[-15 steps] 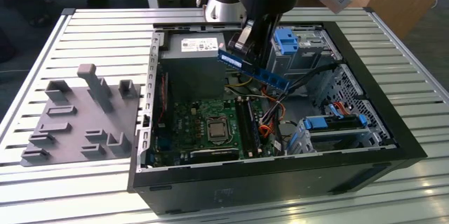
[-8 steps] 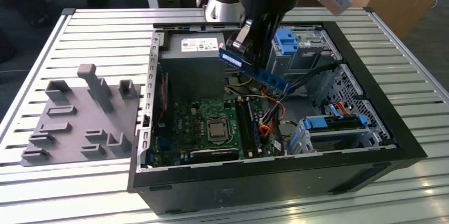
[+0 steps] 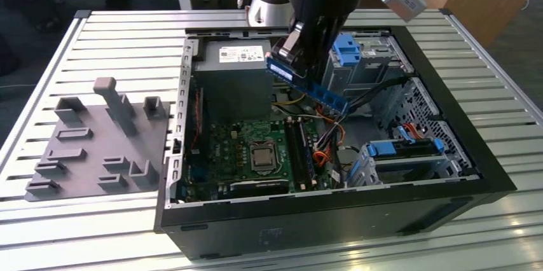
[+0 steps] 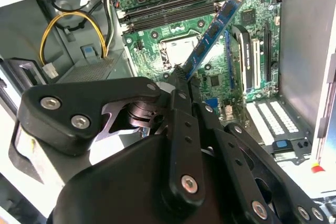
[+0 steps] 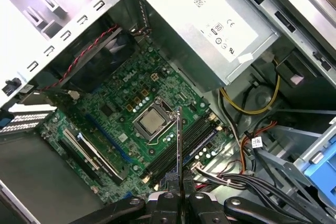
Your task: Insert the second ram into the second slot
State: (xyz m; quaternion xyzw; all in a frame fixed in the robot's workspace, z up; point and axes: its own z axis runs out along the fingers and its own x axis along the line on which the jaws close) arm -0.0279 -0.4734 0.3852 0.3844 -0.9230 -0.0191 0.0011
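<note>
My gripper (image 3: 287, 55) hangs over the open computer case (image 3: 475, 175) and is shut on the second ram (image 3: 318, 90), a thin blue stick held near its middle and slanting down toward the motherboard (image 3: 229, 150). In the second wrist view the ram (image 4: 215, 27) reaches out from the gripper (image 4: 181, 76) above the board, one end near the black memory slots (image 4: 168, 6). In the first wrist view I see the ram (image 5: 178, 145) edge-on, in the air over the slots (image 5: 202, 137) beside the CPU socket (image 5: 150, 120), with the gripper (image 5: 178, 196) clamped on it. The ram is not in any slot.
A grey power supply (image 3: 233, 61) sits at the case's far end. Blue drive brackets (image 3: 407, 150) and loose cables (image 3: 327, 140) crowd the exterior view's right side. A grey fixture plate (image 3: 93, 144) lies on the slatted table at the exterior view's left.
</note>
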